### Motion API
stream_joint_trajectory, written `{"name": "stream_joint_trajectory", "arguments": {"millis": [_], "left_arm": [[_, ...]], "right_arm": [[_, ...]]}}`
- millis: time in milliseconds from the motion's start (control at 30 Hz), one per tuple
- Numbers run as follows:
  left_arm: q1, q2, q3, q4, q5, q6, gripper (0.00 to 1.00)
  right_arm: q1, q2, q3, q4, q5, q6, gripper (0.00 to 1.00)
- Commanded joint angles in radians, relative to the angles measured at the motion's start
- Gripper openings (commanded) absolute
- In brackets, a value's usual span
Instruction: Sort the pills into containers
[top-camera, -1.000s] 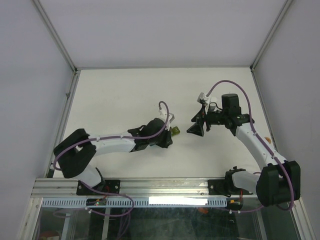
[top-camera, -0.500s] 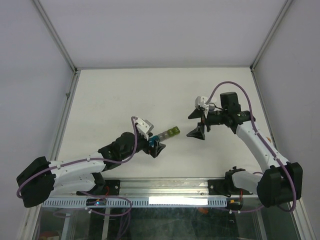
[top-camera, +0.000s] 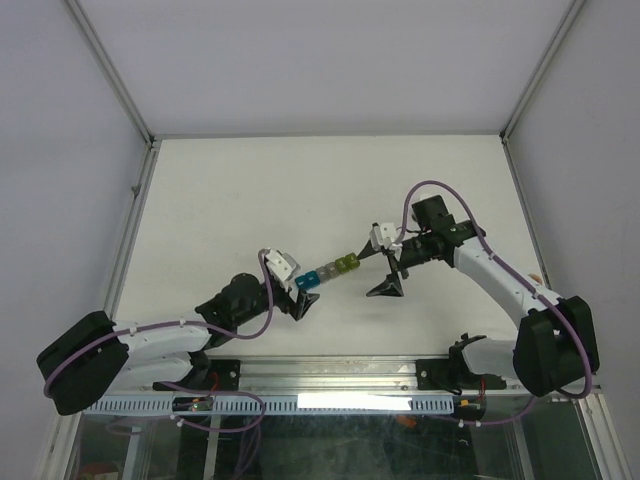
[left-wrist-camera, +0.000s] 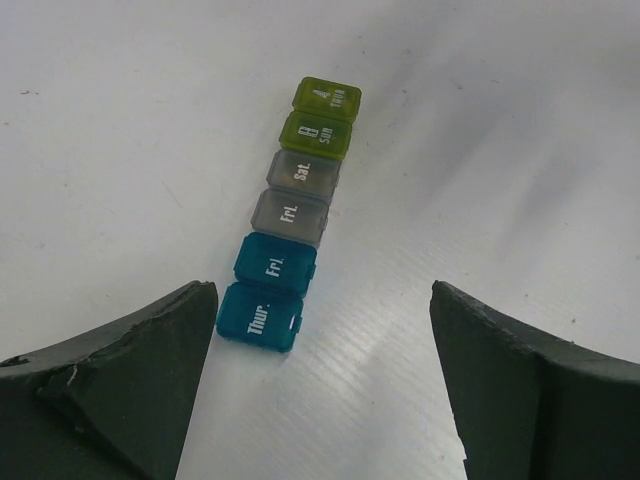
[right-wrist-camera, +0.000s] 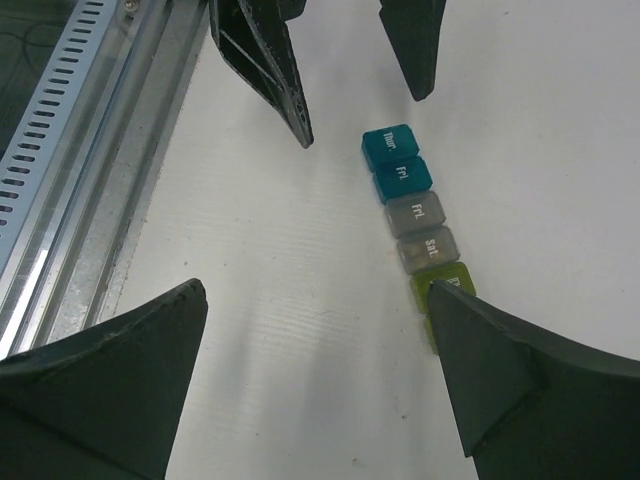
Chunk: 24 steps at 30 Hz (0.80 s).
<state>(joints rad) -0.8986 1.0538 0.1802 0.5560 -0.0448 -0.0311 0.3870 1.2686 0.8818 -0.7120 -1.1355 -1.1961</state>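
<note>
pointing in from the near left, the left end effector (top-camera: 299, 291) has its fingers spread wide apart and holds nothing. just past its tips the containers (top-camera: 331, 270) lie flat on the table (top-camera: 250, 190), near the middle. the strip runs from a blue end beside the left finger, through grey, to a green end on the right, with lids shut and day names printed on them. at that green end sits the right end effector (top-camera: 384, 270), its fingers also wide apart and empty.
</note>
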Motion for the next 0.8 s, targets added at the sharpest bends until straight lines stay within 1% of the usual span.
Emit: {"name": "stream_joint_trajectory", "arguments": {"millis": [0, 67, 200, 333, 433, 600, 767], "left_arm": [[0.026, 0.048, 0.025, 0.116, 0.088, 0.052, 0.9], [0.048, 0.086, 0.039, 0.1, 0.124, 0.055, 0.9], [0.084, 0.151, 0.084, 0.054, 0.149, 0.043, 0.88], [0.104, 0.198, 0.095, 0.07, 0.163, 0.047, 0.81], [0.118, 0.248, 0.121, 0.058, 0.178, 0.06, 0.76], [0.121, 0.293, 0.152, 0.035, 0.199, 0.083, 0.72], [0.122, 0.31, 0.144, 0.057, 0.227, 0.113, 0.68]], "right_arm": [[0.003, -0.05, -0.029, 0.053, -0.01, -0.009, 0.95], [0.003, -0.06, -0.037, 0.067, -0.006, -0.004, 0.95], [0.004, -0.044, -0.034, 0.072, 0.014, 0.002, 0.93], [0.006, -0.014, -0.002, 0.03, 0.003, 0.005, 0.91], [0.007, -0.011, 0.001, 0.029, -0.006, 0.014, 0.9], [0.008, -0.002, 0.0, 0.03, 0.003, 0.019, 0.91], [0.008, 0.005, 0.002, 0.031, 0.005, 0.028, 0.91]]}}
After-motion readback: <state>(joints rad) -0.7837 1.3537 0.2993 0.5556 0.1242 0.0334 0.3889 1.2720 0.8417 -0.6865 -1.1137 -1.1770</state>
